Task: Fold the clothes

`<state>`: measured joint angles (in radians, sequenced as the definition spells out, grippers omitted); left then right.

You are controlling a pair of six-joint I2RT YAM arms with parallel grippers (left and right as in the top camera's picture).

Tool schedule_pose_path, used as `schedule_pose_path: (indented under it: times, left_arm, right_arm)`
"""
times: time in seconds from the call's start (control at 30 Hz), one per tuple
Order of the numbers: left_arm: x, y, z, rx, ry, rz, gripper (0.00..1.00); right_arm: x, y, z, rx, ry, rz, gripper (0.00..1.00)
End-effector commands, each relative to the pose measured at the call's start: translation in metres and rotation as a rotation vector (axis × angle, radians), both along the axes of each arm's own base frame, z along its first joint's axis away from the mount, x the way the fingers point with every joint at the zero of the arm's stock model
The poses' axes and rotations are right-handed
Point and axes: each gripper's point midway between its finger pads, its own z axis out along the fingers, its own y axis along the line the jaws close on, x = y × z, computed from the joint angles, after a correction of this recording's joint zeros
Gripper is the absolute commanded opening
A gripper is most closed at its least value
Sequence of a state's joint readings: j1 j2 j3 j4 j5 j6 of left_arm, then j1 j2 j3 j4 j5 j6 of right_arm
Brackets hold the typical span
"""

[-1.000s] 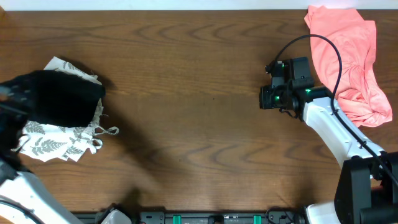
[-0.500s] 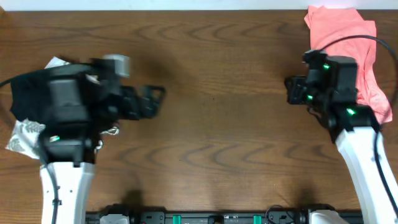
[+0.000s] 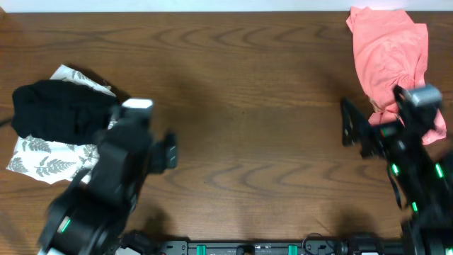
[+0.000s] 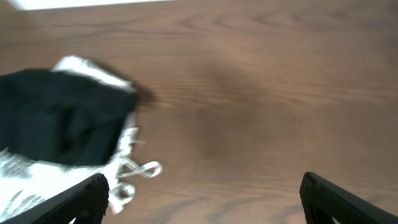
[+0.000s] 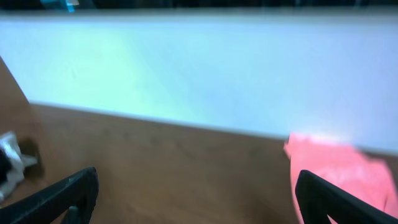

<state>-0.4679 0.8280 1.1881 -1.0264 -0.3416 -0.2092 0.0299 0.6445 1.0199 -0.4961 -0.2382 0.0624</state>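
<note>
A black garment lies bunched at the table's left, on top of a white leaf-print garment. The left wrist view shows the same black garment with the leaf-print garment's looped straps beside it. A salmon-pink garment lies spread at the far right corner and shows in the right wrist view. My left gripper is open and empty, right of the pile. My right gripper is open and empty, left of the pink cloth.
Bare brown wood runs between the two piles. A white wall stands behind the table's far edge. Both arms reach in from the near edge.
My right gripper has opened and risen high above the table. My left arm has pulled away from the black garment toward the near edge.
</note>
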Motion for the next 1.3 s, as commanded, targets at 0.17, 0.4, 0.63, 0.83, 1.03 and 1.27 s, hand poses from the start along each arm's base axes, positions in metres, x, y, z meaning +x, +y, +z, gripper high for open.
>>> schedule_pose_path:
  times: [0.17,0.4,0.63,0.83,1.03,1.27]
  left_arm:
    - [-0.042,0.040,0.015,-0.004,-0.083,0.118,0.98]
    - [-0.043,0.041,0.015,-0.005,-0.085,0.118,0.98]
    - [-0.043,0.041,0.015,-0.005,-0.085,0.119,0.98]
    - [-0.043,0.041,0.015,-0.005,-0.085,0.119,0.98]
    - [-0.043,0.041,0.015,-0.005,-0.085,0.118,0.98]
    - [-0.043,0.041,0.015,-0.005,-0.085,0.118,0.98]
  right_arm:
    - [-0.035,-0.002,0.021,-0.009,-0.100,-0.006,0.99]
    - [-0.037,-0.002,-0.004,-0.011,0.000,-0.002,0.99]
    - [-0.039,0.004,-0.009,0.025,0.034,0.030,0.99]
    - [-0.041,0.007,-0.012,0.049,0.052,0.045,0.99]
    - [-0.046,0.000,-0.045,-0.085,0.157,0.028,0.99]
    - [-0.044,-0.033,-0.082,-0.152,0.268,-0.155,0.99]
